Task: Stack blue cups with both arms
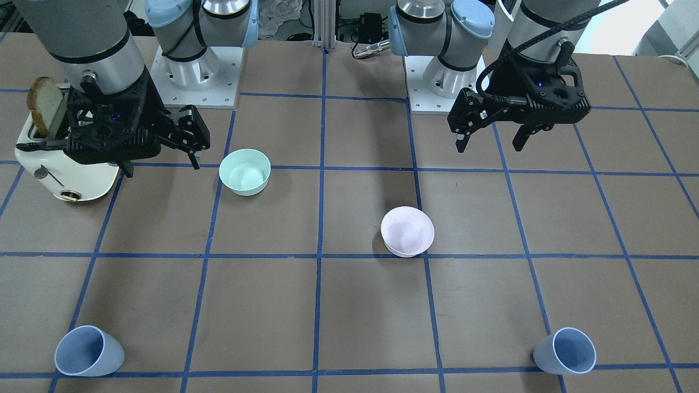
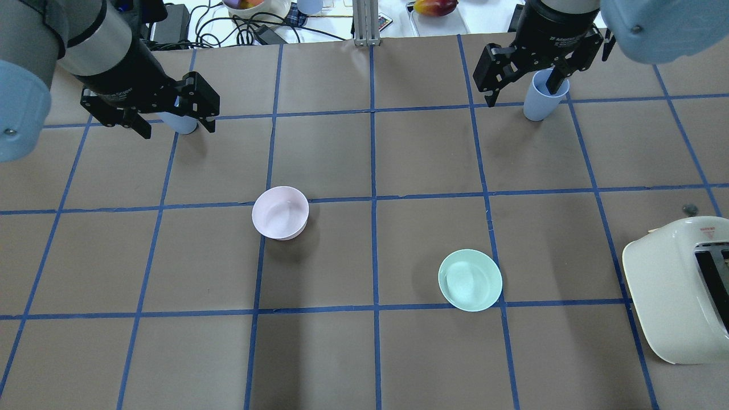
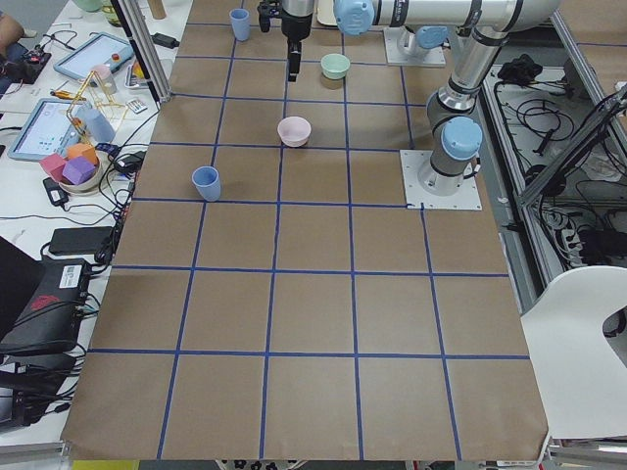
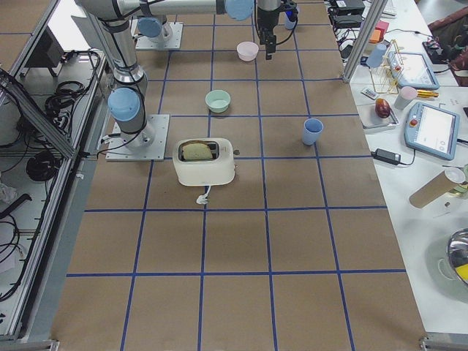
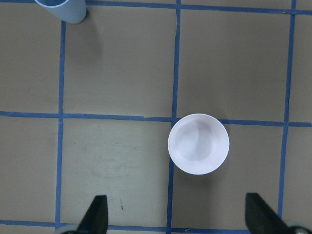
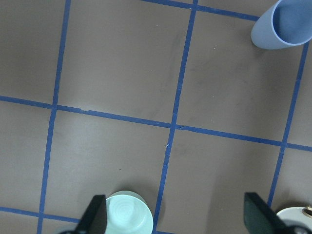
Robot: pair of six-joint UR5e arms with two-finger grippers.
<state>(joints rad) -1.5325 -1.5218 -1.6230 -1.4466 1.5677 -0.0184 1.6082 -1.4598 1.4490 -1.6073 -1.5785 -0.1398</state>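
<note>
Both arms hang high over the surface [image 1: 360,316], wrists turned straight down. The left arm [image 1: 538,27] holds the left gripper [image 1: 490,146] above the robot's half of the surface, its jaws spread wide and holding nothing. In its wrist view the pale pink bowl [image 5: 198,144] lies below the open jaws. The right arm [image 1: 82,43] holds the right gripper [image 1: 161,166] in the same pose, jaws wide and empty, close to the toaster [image 1: 65,177] with its slice of bread [image 1: 43,106]. The mint-green bowl [image 1: 244,172] sits just beside this gripper in the front view. The two blue cups stand upright on the surface at the side far from the robot, well apart. The left-side cup [image 1: 565,351] is ahead of the left gripper and the right-side cup [image 1: 87,351] ahead of the right gripper. Neither gripper touches a cup.
</note>
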